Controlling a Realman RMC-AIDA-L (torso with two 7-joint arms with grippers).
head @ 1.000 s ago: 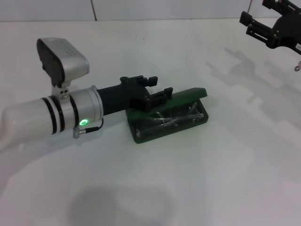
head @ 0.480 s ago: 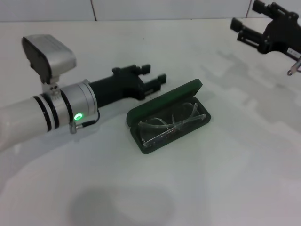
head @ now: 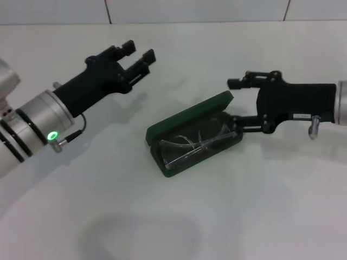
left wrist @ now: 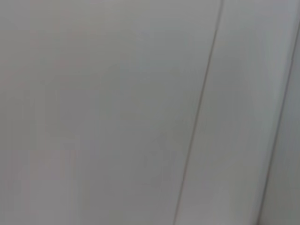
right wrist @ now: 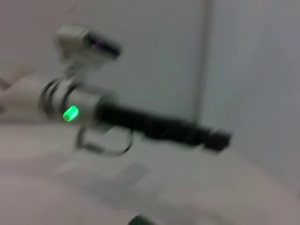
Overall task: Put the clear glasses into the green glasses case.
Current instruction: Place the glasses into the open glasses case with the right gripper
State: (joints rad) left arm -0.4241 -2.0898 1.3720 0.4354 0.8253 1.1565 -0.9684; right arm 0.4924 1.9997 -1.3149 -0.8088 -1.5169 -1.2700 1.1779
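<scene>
The green glasses case (head: 187, 118) lies open in the middle of the white table, its lid tipped back. The clear glasses (head: 196, 143) lie inside its lower half. My right gripper (head: 237, 105) is open at the case's right end, one finger above the lid's corner and the other (head: 245, 128) well above the base. My left gripper (head: 138, 54) hovers open and empty to the far left of the case, well apart from it. In the right wrist view the left arm with its green light (right wrist: 70, 113) shows blurred. The left wrist view shows only a plain pale surface.
The white table (head: 179, 216) stretches around the case, with a pale wall along its far edge. No other objects show on it.
The left gripper has pulled away from the case, up and to the far left. The right arm has come down from the far right corner to the case's right end.
</scene>
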